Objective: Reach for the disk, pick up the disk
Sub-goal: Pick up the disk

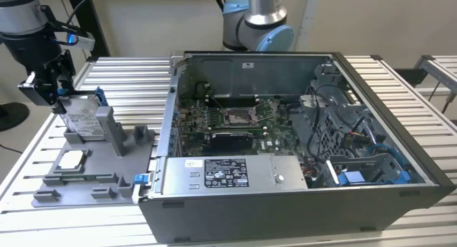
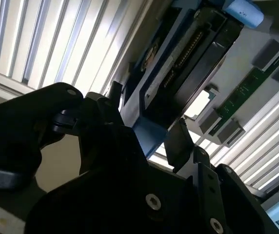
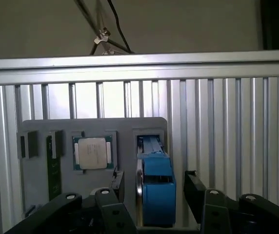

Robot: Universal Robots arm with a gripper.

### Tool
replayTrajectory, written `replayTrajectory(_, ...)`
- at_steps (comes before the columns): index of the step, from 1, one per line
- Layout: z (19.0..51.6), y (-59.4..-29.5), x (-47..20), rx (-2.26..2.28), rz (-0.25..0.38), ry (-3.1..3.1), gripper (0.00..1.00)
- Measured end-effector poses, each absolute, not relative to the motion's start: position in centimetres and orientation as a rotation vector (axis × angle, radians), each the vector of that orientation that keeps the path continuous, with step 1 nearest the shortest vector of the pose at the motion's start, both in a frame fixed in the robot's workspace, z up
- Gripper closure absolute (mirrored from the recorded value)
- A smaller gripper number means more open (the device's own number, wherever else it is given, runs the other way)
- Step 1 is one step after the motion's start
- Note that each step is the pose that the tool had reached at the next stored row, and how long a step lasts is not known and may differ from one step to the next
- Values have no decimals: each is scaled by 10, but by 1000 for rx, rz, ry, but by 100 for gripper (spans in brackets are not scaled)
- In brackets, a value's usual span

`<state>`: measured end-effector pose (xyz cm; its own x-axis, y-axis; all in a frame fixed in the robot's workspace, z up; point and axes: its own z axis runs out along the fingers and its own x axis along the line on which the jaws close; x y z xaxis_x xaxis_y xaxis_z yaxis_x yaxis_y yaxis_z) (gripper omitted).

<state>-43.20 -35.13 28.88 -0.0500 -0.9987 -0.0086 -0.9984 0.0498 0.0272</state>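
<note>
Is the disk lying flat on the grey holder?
No, the disk stands upright in a slot of the grey holder.

**The disk** (image 1: 83, 118): flat silver hard drive with a white printed label, framed by a blue plastic bracket. It stands upright on one short edge in a slot of the grey holder (image 1: 107, 169), toward 9 o'clock in the exterior view. In the first wrist view its blue upper edge lies between the fingers of the gripper (image 3: 154, 176), seemingly untouched.
</note>
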Motion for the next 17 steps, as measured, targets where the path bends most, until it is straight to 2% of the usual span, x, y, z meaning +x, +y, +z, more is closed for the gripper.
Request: replayTrajectory(17, 265, -351, -428, 2157, -41, -2267, 0)
